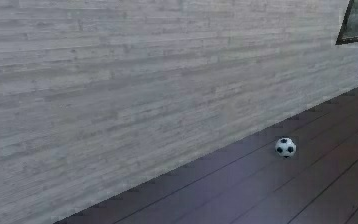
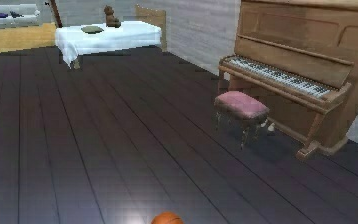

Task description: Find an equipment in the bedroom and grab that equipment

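A black-and-white ball (image 1: 285,147) is lying on the dark plank floor (image 1: 287,195) toward the forward view's right. It is sitting near the foot of a pale plank wall (image 1: 137,80), and whether it is touching that wall cannot be told. The wall is running slantwise across this view, and the corner of a dark frame (image 1: 355,25) is showing on it at the top right.

In the arm side view the same dark floor is stretching out to a bed (image 2: 107,38) with a white cover, standing against the far wall. A small brown figure (image 2: 110,15), too small to name, is sitting near the bed's head edge. A flat dark thing (image 2: 92,30) is lying just beside it on the cover. A wooden headboard (image 2: 152,17) is rising at the bed's right end.

Along the wall at this view's right an upright piano (image 2: 297,65) of brown wood is standing with its keys uncovered. A stool (image 2: 241,105) with a pink cushion is standing just in front of the keyboard, close to the piano.

At the top left corner a yellowish surface (image 2: 17,40) is showing, with a pale thing (image 2: 12,13) on it that is too blurred to name. At the bottom edge, near the middle, the top of an orange round thing (image 2: 167,218) is peeking up from the floor.

How the gripper is standing, and how wide, cannot be told from these pictures.
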